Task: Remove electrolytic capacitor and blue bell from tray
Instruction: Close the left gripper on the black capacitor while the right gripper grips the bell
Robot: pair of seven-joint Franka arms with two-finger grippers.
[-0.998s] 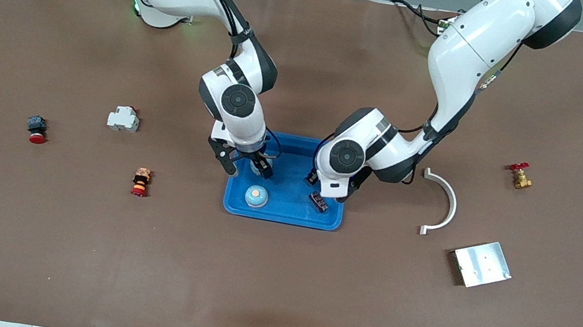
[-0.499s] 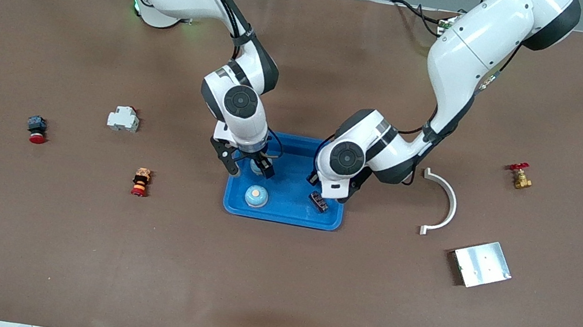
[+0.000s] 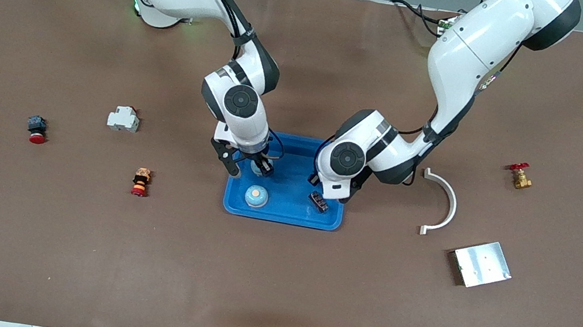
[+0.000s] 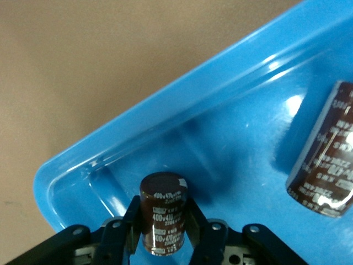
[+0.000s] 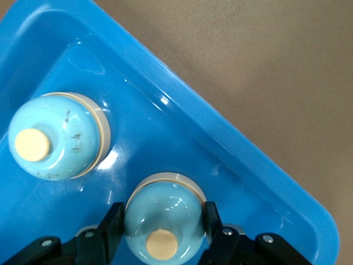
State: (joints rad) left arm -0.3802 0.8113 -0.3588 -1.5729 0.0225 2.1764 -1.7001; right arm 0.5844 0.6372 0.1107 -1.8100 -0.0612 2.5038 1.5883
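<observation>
A blue tray (image 3: 283, 218) sits mid-table. My right gripper (image 3: 247, 166) is shut on a light blue bell (image 3: 255, 168), low inside the tray at its right-arm end; its fingers (image 5: 113, 221) press the held bell (image 5: 165, 221) from both sides. A second bell (image 3: 256, 196) (image 5: 55, 136) rests in the tray, nearer the front camera. My left gripper (image 3: 327, 194) is shut on a dark brown capacitor (image 4: 163, 212), upright near a tray corner (image 4: 55, 187). A capacitor (image 3: 319, 201) shows at that hand's tip. Another capacitor (image 4: 328, 165) lies in the tray.
Toward the right arm's end are a white breaker (image 3: 123, 118), a black and red button (image 3: 36, 129) and an orange and red button (image 3: 140, 181). Toward the left arm's end are a white curved piece (image 3: 440, 202), a metal plate (image 3: 481, 264) and a brass valve (image 3: 520, 177).
Both hands have shifted only slightly over the tray, still with the bell and the capacitor between their fingers. The loose bell has not moved.
</observation>
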